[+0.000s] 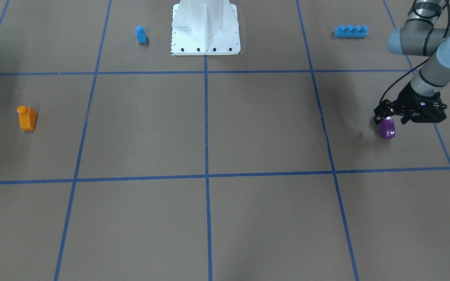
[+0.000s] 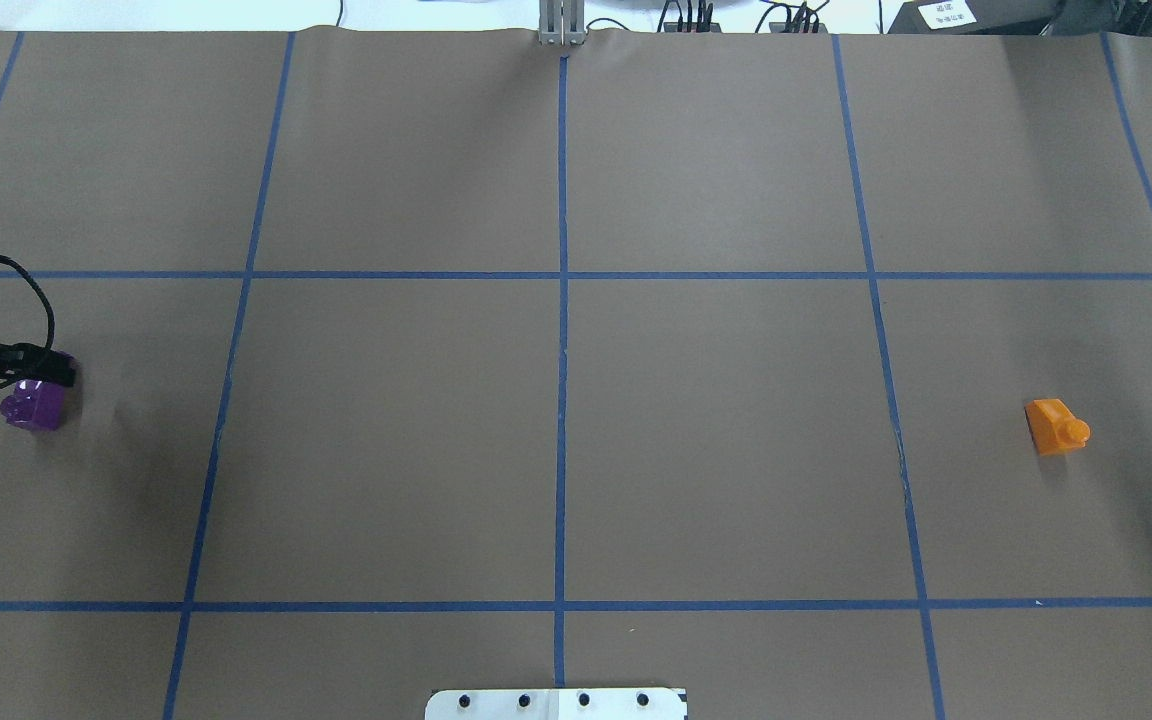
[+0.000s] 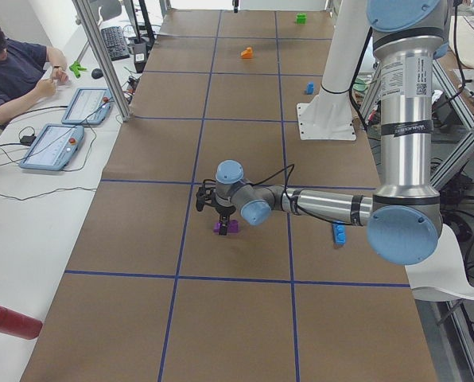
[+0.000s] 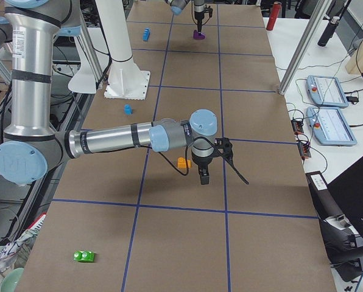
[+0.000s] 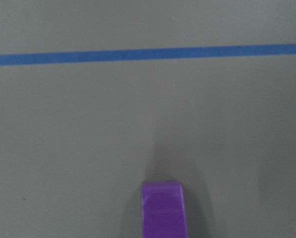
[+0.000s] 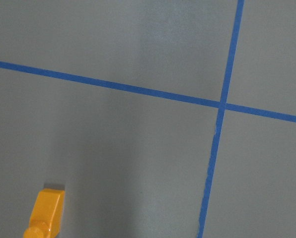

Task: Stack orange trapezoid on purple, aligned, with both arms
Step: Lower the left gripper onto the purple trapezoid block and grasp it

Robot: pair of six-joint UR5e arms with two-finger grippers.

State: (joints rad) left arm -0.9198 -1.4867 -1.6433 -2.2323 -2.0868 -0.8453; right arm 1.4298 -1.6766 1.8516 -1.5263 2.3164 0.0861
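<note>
left gripper (image 1: 384, 116) sitting right on top of purple brick (image 1: 387, 129), far left of table (image 2: 576, 450). jaws open, not gripping. orange trapezoid (image 2: 1056, 427) far right, right gripper (image 4: 203, 175) near it, opening unclear.

A long blue brick (image 1: 351, 31) lies robot-side of the left gripper (image 1: 387, 118), toward the white base (image 1: 205, 39). A small blue brick (image 1: 141, 34) sits beyond that base.

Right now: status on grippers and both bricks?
Left gripper at the purple brick, open, not gripping. Right gripper beside the orange trapezoid, not holding; jaws unclear. Small blue brick and long blue brick near the base, off the path.
</note>
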